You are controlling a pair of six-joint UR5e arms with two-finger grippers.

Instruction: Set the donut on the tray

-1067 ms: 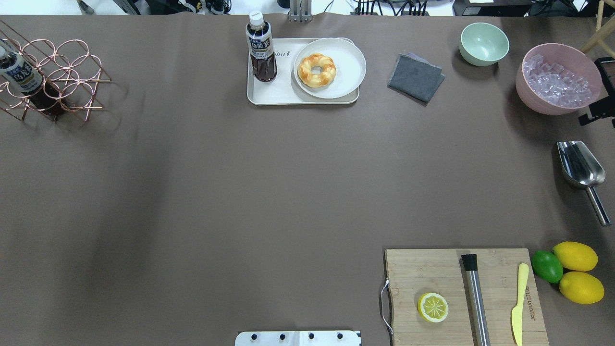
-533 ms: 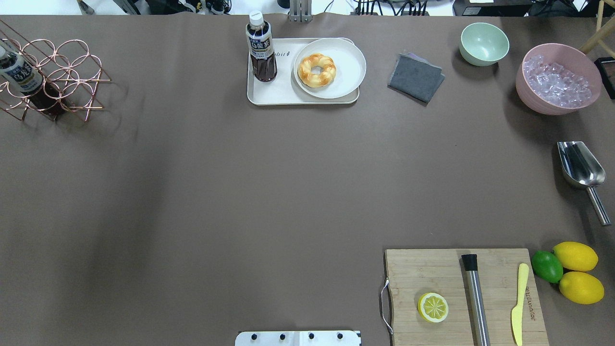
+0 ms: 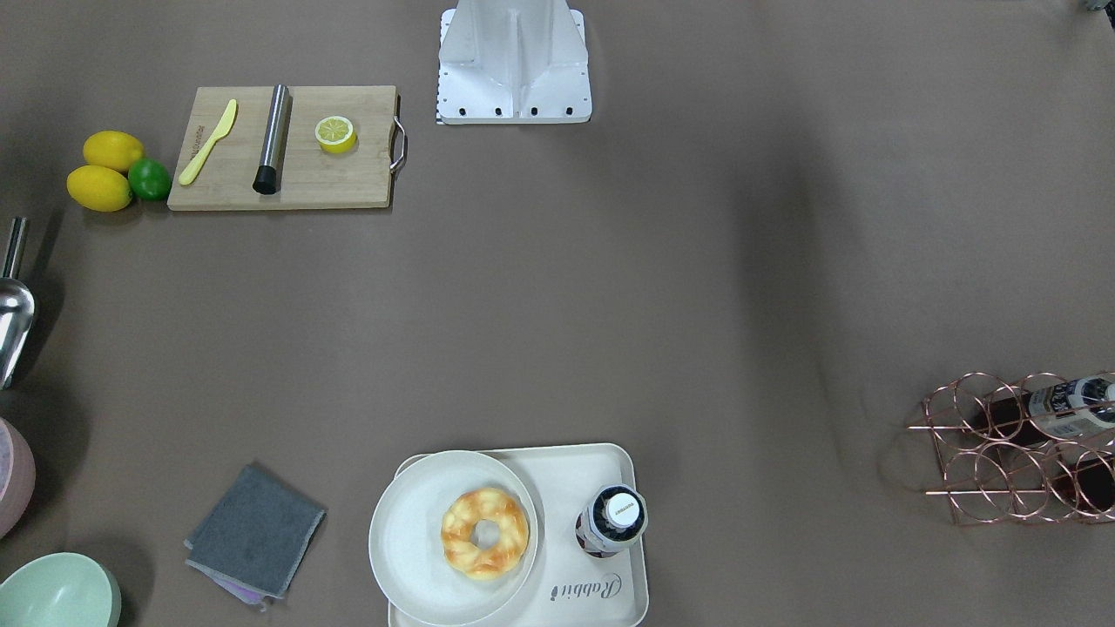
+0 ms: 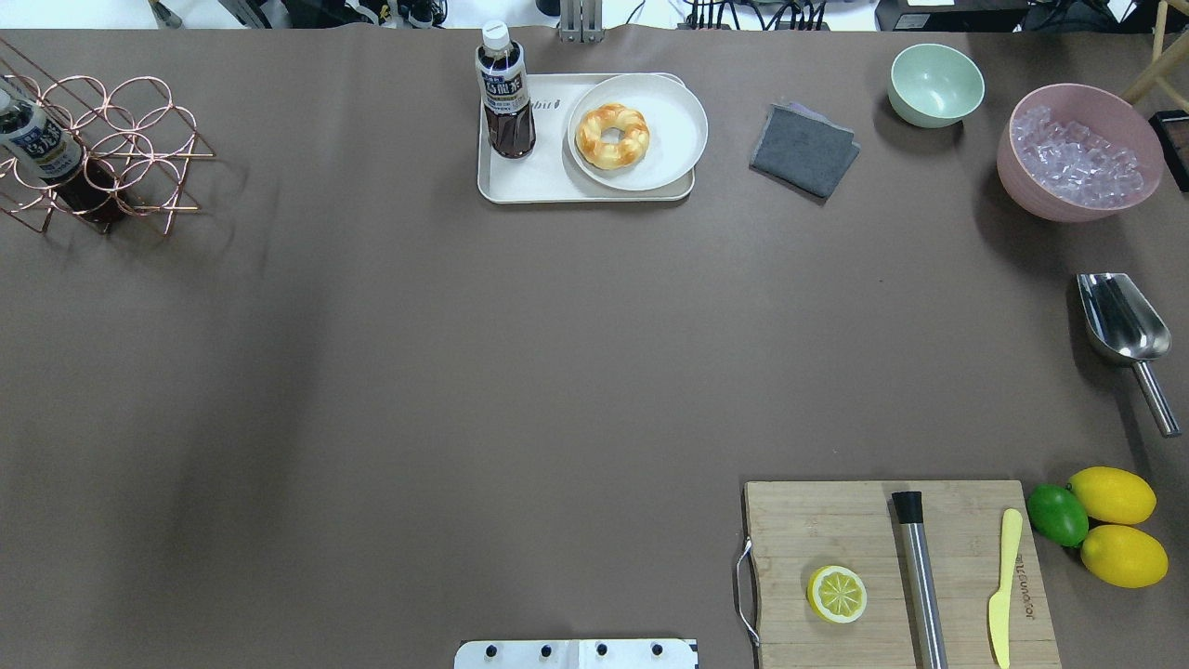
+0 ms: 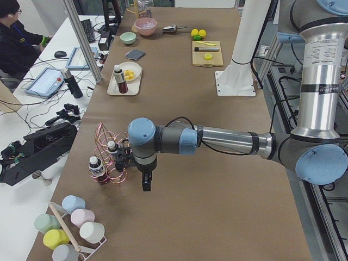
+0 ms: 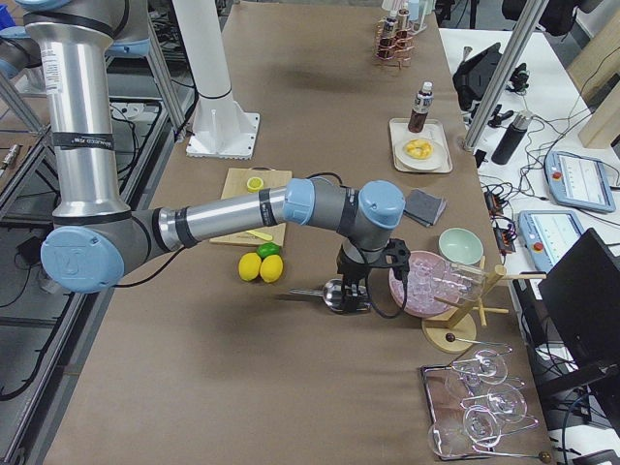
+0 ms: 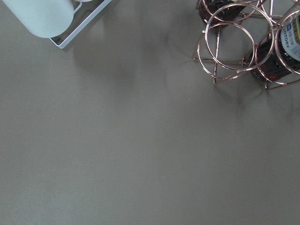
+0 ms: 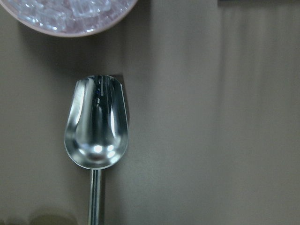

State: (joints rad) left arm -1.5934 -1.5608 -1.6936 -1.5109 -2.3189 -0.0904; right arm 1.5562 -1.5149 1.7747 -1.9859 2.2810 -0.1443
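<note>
Donut (image 4: 612, 136) on plate (image 4: 678, 130), beside bottle (image 4: 505, 93)

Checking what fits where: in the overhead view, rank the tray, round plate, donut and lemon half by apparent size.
Largest to smallest:
1. tray
2. round plate
3. donut
4. lemon half, which looks only slightly smaller than the donut; it lies nearer the camera, so that gap is unsure.

The left arm (image 5: 228, 140) reaches far out to one side, and its long part lies flat. Its wrist (image 5: 142, 136) bends, so the left gripper (image 5: 146, 184) points straight down. The right arm (image 6: 223, 218) reaches out the other way, and the right gripper (image 6: 351, 283) points down too. I cannot tell if either gripper is open or closed.
</note>
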